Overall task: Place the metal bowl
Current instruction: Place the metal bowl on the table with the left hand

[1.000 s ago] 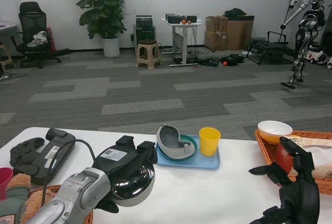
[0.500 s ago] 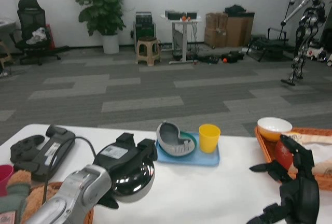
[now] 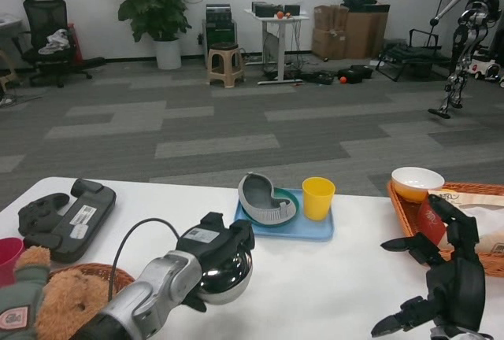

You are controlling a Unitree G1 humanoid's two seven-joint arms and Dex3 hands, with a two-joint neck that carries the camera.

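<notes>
Head view, as I see it from the console:
- Metal bowl [image 3: 224,273]: held by my left hand [image 3: 214,247], tilted, at the near-left of the white tabletop [image 3: 346,277].
- Right hand [image 3: 445,281]: holding nothing, fingers spread wide, near right, beside the wicker basket [image 3: 402,218].
- Blue tray [image 3: 311,230]: mid-table, carrying a yellow cup [image 3: 318,197] and a grey strainer [image 3: 264,201].
- Black controller [image 3: 67,214]: far left.

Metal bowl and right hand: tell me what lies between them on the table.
In the head view, only bare white table lies between the metal bowl, held by the left hand, and the right hand.
</notes>
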